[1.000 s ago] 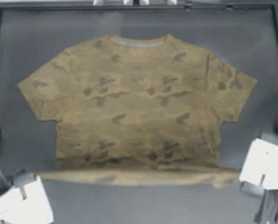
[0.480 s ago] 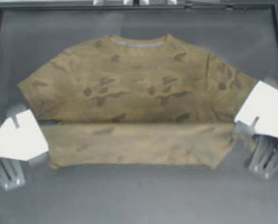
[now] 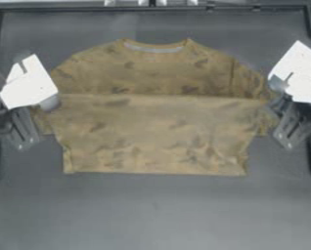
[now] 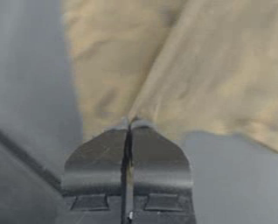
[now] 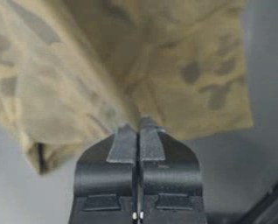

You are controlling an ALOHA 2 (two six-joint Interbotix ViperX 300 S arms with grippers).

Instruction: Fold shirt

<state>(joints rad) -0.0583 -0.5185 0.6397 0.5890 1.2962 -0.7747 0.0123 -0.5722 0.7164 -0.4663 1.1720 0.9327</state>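
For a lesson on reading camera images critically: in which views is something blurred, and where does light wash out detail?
Top view: both white arm casings are blown out, featureless and smeared; the tan camouflage-patterned cloth shirt looks soft. Left wrist view: the left gripper, shut on cloth, is fairly crisp, the fabric beyond hazy. Right wrist view: the right gripper is crisp; the camouflage blotches are blurred.

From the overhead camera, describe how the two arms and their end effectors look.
Each arm carries a white, blocky housing near the wrist, left and right, above grey ribbed metal sections. In the wrist views, the left end effector and right end effector have dark grey, broad jaws that taper to rounded tips.
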